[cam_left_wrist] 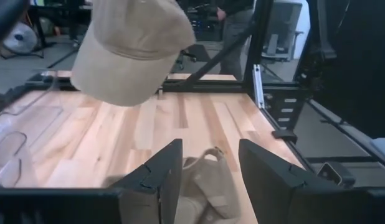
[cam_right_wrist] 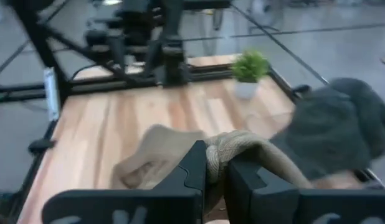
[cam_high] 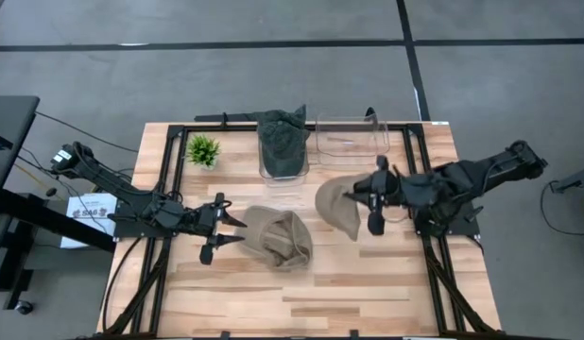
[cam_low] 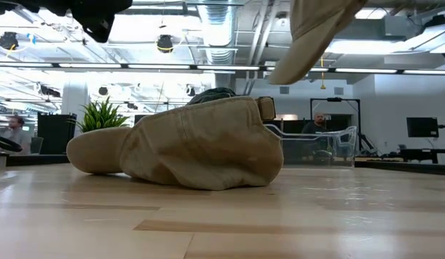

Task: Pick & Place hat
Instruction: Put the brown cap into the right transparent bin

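Observation:
Two tan hats show. One tan hat [cam_high: 279, 238] lies on the wooden table near its middle, resting on its crown and brim [cam_low: 186, 144]. My left gripper [cam_high: 233, 229] stands open just left of it, fingers level and pointing at the hat [cam_left_wrist: 205, 183]. The other tan hat [cam_high: 334, 208] hangs in the air right of centre with my right gripper [cam_high: 358, 196] shut on it. It shows high up in the low view [cam_low: 309, 36] and in the left wrist view [cam_left_wrist: 127, 53]. My right gripper pinches a bunched fold of the tan hat's cloth [cam_right_wrist: 233, 146] between its two fingers, at the hat's right-hand edge. The fingers come from the table's right side, slanting down. The hat hangs below them, lifted clear of the table.
A clear bin [cam_high: 283, 156] at the far edge holds a dark green hat [cam_high: 283, 132]. A second clear bin [cam_high: 352, 142] stands to its right. A small potted plant [cam_high: 204, 149] sits at the far left. Black frame rails [cam_high: 175, 170] run along both table sides.

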